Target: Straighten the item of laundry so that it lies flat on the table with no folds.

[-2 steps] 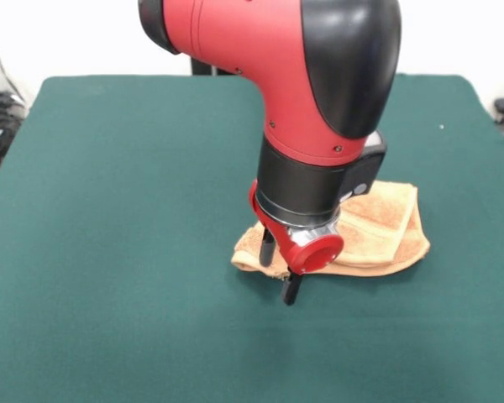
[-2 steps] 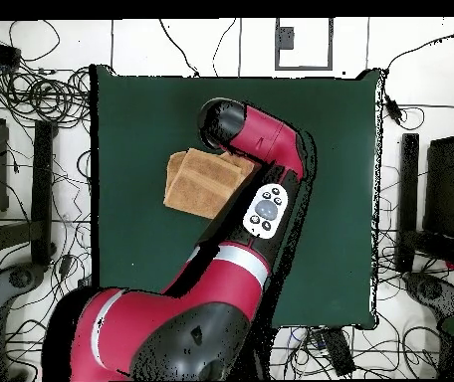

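In the front view, my gripper (image 1: 280,267) is low at the near left corner of the towel (image 1: 378,231), which lies folded and bunched on the green table (image 1: 109,210), a little right of the middle. The two black fingers stand somewhat apart; whether they pinch any cloth I cannot tell. To do this step well, I think I should take only the top layer at the corner and pull it outward slowly.

In the overhead view, my arm hides the gripper, but the towel's (image 2: 196,184) folded layers and outline show better.
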You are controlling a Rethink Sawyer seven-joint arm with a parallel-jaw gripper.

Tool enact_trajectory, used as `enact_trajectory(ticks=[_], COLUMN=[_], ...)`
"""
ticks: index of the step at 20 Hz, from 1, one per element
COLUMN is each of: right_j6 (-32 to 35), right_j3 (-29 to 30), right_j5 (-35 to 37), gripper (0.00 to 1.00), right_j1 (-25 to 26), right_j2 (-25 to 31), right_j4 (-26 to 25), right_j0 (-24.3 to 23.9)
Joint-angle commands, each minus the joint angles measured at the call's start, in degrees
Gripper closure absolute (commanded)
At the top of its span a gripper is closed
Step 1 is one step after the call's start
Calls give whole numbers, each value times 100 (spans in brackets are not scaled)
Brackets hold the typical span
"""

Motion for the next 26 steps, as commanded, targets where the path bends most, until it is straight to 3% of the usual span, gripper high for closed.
enact_trajectory(ticks=[1, 26], right_j6=[1617, 1362], right_j3=[507, 583], right_j5=[57, 88], gripper=[0, 0], right_j1=[367, 320], right_j2=[761, 1037], right_j4=[217, 211], right_j0=[180, 49])
